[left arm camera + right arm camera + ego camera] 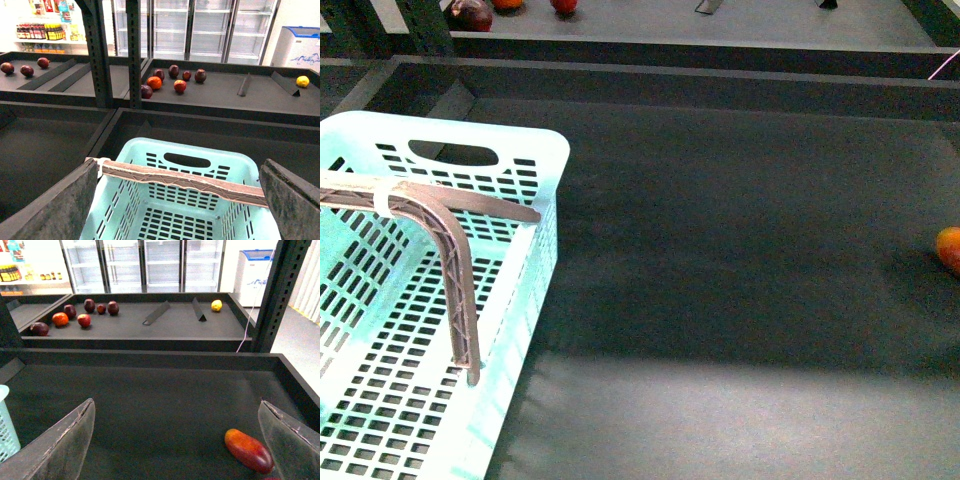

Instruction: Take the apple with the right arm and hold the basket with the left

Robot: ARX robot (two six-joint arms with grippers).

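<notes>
The pale mint basket (440, 300) stands at the left of the near dark bin, its brown-grey ribbed handle (450, 250) raised. In the left wrist view my left gripper (180, 172) is open just over the basket (200, 150), one finger at each end of the handle (185, 181) and not closed on it. The red apple (564, 5) lies on the far shelf among other fruit, seen as the apple (180, 86) and the apple (84, 320). My right gripper (177, 405) is open above the bare bin floor, far from the apple. Neither arm shows in the front view.
An elongated orange-red fruit (248, 450) lies near my right finger, at the bin's right edge (950, 250). An orange-red fruit (154, 82) and dark purple fruits (146, 91) surround the apple. A raised wall (670, 75) separates near bin and far shelf. Upright posts (97, 50) stand behind the basket.
</notes>
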